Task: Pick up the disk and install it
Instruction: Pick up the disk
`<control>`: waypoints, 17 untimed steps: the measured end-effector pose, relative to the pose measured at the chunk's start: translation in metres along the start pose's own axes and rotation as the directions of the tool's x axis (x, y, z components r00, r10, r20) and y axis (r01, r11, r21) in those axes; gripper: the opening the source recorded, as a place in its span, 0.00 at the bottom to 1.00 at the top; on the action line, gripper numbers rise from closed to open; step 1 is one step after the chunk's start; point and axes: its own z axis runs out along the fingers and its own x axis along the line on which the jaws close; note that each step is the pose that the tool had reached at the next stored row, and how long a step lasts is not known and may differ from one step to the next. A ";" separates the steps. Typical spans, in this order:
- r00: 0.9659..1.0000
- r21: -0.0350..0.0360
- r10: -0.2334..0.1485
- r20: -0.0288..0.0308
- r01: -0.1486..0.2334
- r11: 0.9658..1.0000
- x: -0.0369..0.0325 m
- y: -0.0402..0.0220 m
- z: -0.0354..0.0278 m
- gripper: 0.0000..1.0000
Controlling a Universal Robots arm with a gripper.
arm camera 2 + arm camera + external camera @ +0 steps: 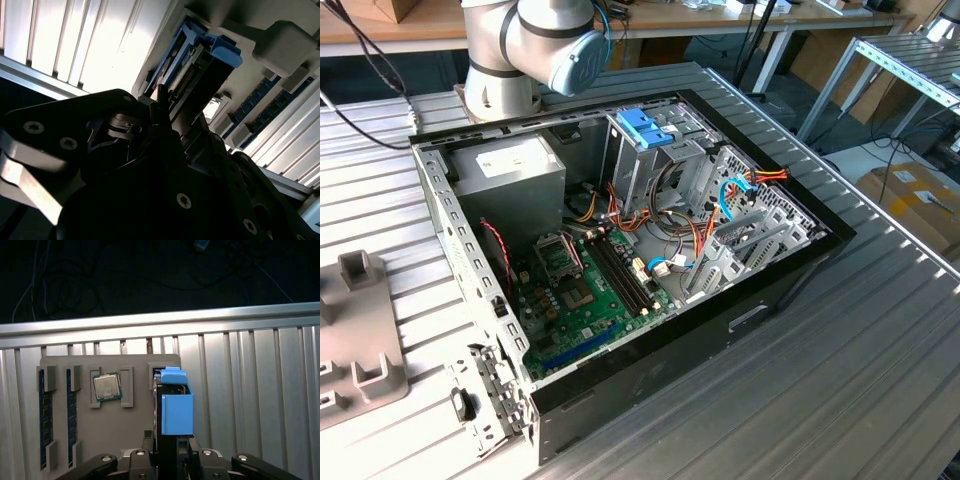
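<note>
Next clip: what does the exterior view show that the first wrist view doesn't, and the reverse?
Exterior view adds: the open computer case with its motherboard, grey power supply and the blue latch atop the drive cage, plus the arm beyond the case. First wrist view adds: the disk standing on edge in the tray, the gripper at its near end, a processor chip and memory modules in tray slots. Shared: the grey tray and the slatted metal table.
</note>
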 end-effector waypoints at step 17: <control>1.000 0.000 0.000 0.000 0.000 1.000 -0.0013 0.0012 -0.0677 0.35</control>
